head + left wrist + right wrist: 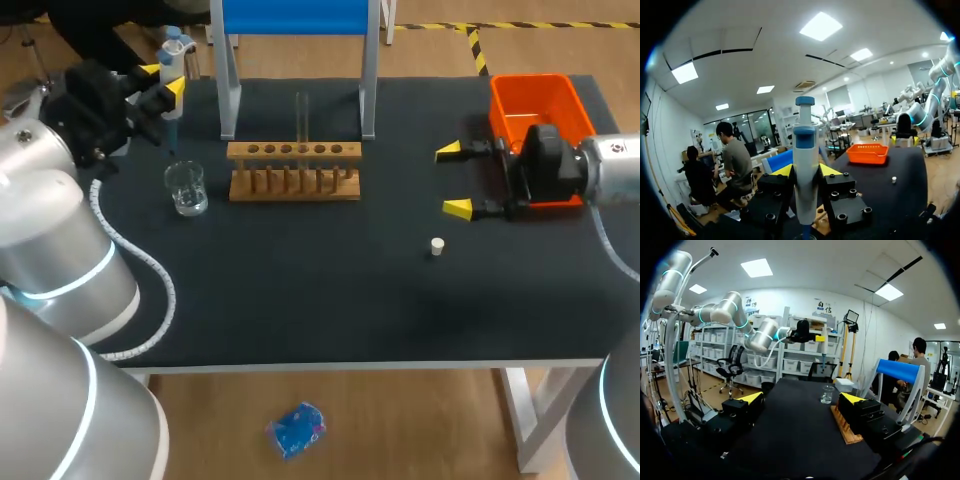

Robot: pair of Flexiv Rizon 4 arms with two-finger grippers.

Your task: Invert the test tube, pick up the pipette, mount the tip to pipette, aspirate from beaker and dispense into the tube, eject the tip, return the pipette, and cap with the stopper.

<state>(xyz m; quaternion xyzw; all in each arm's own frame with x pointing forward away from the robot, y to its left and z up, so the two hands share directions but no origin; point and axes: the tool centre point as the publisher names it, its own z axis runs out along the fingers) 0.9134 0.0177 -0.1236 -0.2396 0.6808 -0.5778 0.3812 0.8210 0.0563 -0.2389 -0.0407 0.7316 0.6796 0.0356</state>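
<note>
The left gripper (163, 80), at the table's far left corner, is closed around an upright pipette (175, 48), its yellow fingertips pressing the barrel from both sides, with the pipette's lower end above a clear glass beaker (186, 188). Beside the beaker, a wooden rack (294, 170) stands with a clear test tube (302, 118) upright in it. The right gripper (452, 180) hovers at the right beside an orange bin (535, 100), fingers spread wide and holding nothing, and a small white stopper (437, 246) lies on the dark table (320, 300) near it.
</note>
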